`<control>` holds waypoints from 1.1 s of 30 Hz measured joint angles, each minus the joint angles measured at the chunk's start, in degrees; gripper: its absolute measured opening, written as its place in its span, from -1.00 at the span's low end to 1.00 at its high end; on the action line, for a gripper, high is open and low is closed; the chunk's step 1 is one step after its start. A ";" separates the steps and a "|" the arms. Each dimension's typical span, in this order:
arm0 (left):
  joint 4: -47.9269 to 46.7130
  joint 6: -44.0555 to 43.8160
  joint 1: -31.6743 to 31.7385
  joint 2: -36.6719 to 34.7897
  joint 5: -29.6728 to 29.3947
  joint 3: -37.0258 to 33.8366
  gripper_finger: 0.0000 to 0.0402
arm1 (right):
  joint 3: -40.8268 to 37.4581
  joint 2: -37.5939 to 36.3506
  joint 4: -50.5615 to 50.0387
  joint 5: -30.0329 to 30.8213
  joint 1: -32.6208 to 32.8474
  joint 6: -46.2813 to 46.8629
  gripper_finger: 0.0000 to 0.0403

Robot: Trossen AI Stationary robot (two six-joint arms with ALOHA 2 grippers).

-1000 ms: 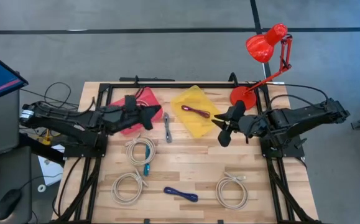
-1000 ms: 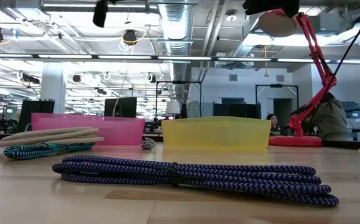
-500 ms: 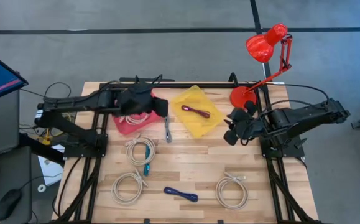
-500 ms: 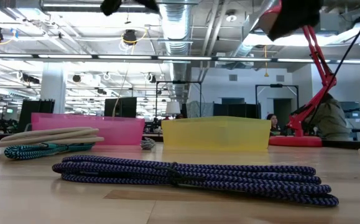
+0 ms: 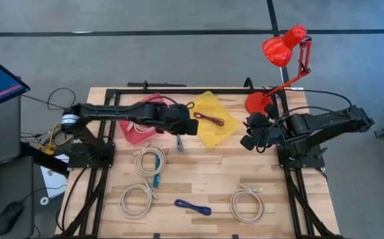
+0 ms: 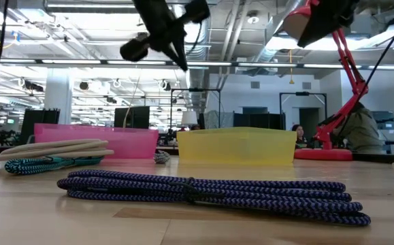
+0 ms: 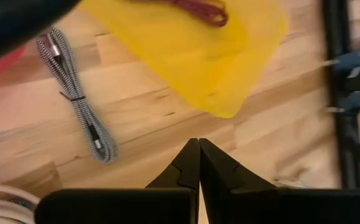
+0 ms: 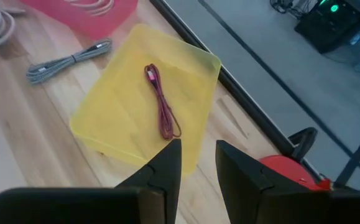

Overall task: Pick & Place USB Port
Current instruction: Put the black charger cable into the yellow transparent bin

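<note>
A maroon USB cable (image 5: pixel 208 119) (image 8: pixel 161 104) lies in the yellow tray (image 5: pixel 213 133) (image 7: pixel 198 56). A grey braided cable (image 5: pixel 178 141) (image 7: pixel 74 93) lies flat on the wood between the yellow and pink trays. My left gripper (image 5: pixel 193 126) (image 7: pixel 198 143) is shut and hangs in the air over the yellow tray's left edge, above the grey cable's far end (image 6: pixel 162 30). My right gripper (image 5: pixel 246 139) (image 8: pixel 197 149) is open, raised just right of the yellow tray, touching nothing.
The pink tray (image 5: pixel 130 133) holds a white cable and is partly under my left arm. Nearer lie a white-and-teal coil (image 5: pixel 150 162), two white coils (image 5: pixel 137 198) (image 5: pixel 247 204) and a blue cable (image 5: pixel 193 207) (image 6: pixel 210 190). A red lamp (image 5: pixel 258 101) stands at the far right corner.
My left arm has swung from over the pink tray toward the table's right, and its gripper now hangs at the yellow tray's left edge. My right gripper has drawn back a little toward the table's right edge. No cable has moved.
</note>
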 joint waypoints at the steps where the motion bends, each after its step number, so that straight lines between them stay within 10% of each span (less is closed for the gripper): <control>1: -0.02 0.00 0.00 0.65 0.00 0.00 -0.98 | 0.00 0.00 0.00 -0.02 -0.22 -0.60 -0.55; 23: -6.84 -5.87 1.73 4.10 0.53 -6.26 -0.08 | 0.00 0.04 -0.02 -0.48 -0.81 -2.93 -0.55; 33: 9.21 -15.21 1.40 4.09 1.18 -17.93 -0.02 | 0.00 0.04 -0.07 -0.39 -0.81 -2.93 -0.55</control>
